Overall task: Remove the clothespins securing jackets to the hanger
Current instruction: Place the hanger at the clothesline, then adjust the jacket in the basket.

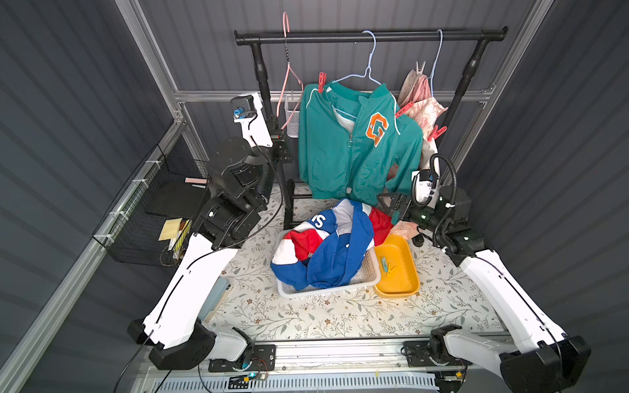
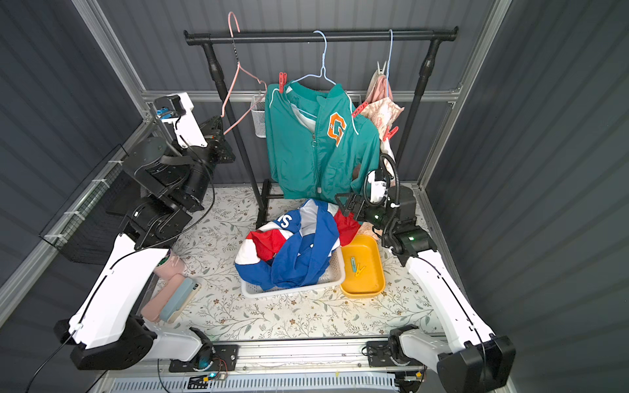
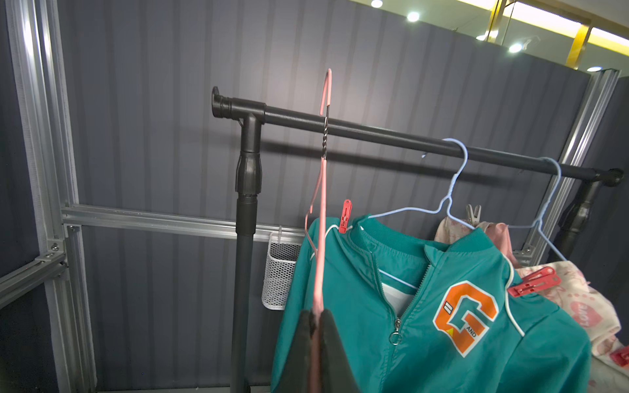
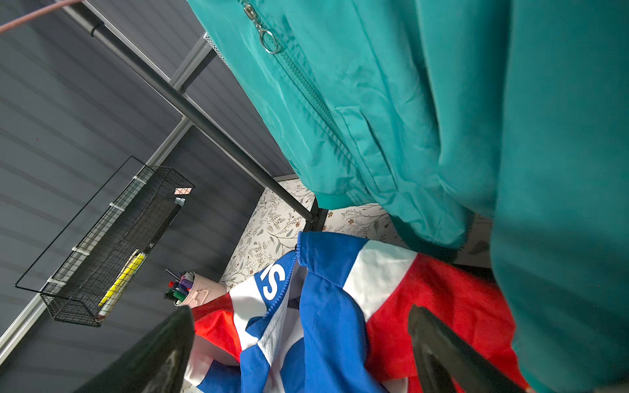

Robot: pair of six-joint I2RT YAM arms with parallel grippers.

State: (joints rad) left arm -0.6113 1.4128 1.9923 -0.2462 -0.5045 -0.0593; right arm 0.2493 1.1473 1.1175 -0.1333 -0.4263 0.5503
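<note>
The left jaws are pinching the pink hanger tight by its low end, and no clothes are hanging on it. Its hook is poking up higher than the black rail, near the left end. I cannot tell if the hook is touching the rail.

The right jaws are standing wide open and holding nothing. They are hovering low, just under the bottom edge of the teal jacket and just above the blue jacket. The blue jacket is lying in a heap in the white basket on the flowery surface.

The teal jacket is hanging on a light blue hanger in the middle of the rail. A red clothespin is standing up on one shoulder. A second red clothespin is clipping the other shoulder, right beside the cream jacket.

The cream jacket is hanging at the right end of the rail on another blue hanger. A whitish-grey clothespin is sticking up at its top, and a third red clothespin is gripping it lower down.

A yellow tray is sitting right beside the basket. A teal clothespin and a yellow clothespin are lying close together inside it
</note>
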